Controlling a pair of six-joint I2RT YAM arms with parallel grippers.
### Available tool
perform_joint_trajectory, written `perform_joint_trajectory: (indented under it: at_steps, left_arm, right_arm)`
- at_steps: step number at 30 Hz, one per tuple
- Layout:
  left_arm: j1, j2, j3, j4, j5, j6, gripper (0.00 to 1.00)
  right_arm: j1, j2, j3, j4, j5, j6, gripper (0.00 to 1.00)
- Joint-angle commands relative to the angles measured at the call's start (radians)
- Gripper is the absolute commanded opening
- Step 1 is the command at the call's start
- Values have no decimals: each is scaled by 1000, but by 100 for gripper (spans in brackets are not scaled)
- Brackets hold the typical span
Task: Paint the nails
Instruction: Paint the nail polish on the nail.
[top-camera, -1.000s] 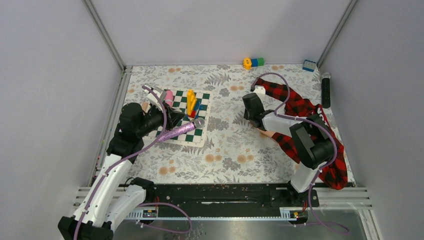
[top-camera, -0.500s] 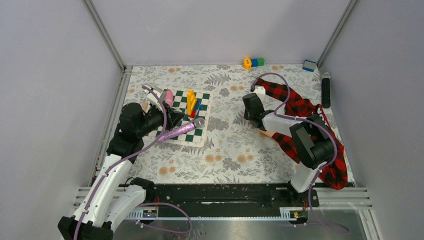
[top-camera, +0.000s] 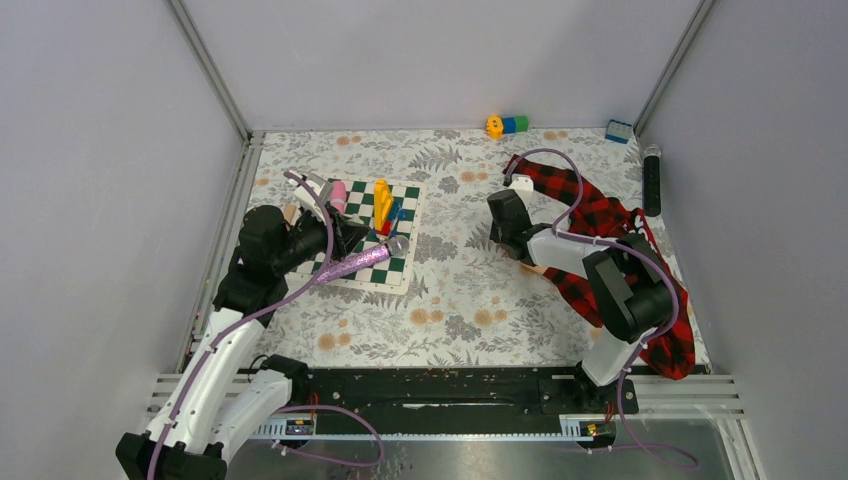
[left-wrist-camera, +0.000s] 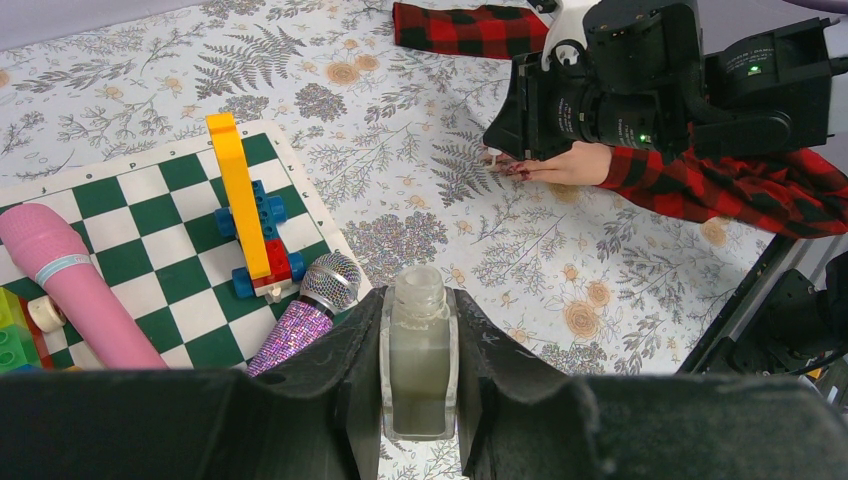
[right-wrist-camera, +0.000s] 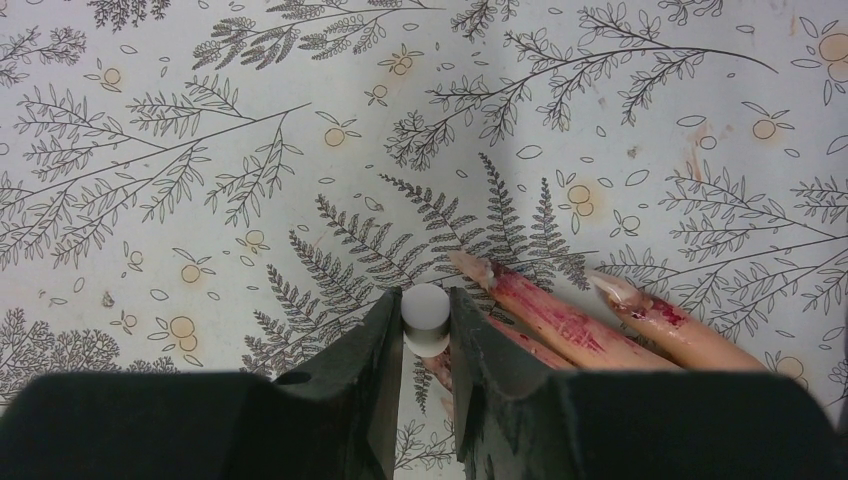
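Nails (right-wrist-camera: 470, 264): tiny, rigid, at tips of dummy hand (right-wrist-camera: 560, 325), just beside your right gripper (right-wrist-camera: 427, 335). Hand probably light, slides if pushed: stroke softly, never grip. Right jaws pinch white brush handle (right-wrist-camera: 427, 312); left gripper (left-wrist-camera: 418, 335) clamps uncapped polish bottle (left-wrist-camera: 419, 370).

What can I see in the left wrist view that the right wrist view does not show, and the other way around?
Only the left wrist view: a small bottle gripped in the left jaws, a checkered board with a pink microphone, a glitter microphone and yellow blocks, plus the plaid sleeve.
Only the right wrist view: a white cap gripped in the right jaws, and, close up, red smears along the dummy fingers.
Both: the dummy hand and the floral tablecloth.
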Motion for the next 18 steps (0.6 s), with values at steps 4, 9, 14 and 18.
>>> perform_joint_trajectory:
  at_steps: [4,9,14,18]
  left_arm:
    - [5,-19,2,61,-3,-14,0]
    - [6,-19,2,60,-3,-13,0]
    - [5,-20,1,61,0,-16,0]
    - [5,-20,2,63,1,-17,0]
  right_arm:
    - [-3,-57,-15,18,34,-10,0]
    - [-4,-61,-18,20,27,-13,0]
    - [-4,-65,-25,20,23,-16,0]
    - [-3,-68,-27,18,22,-23,0]
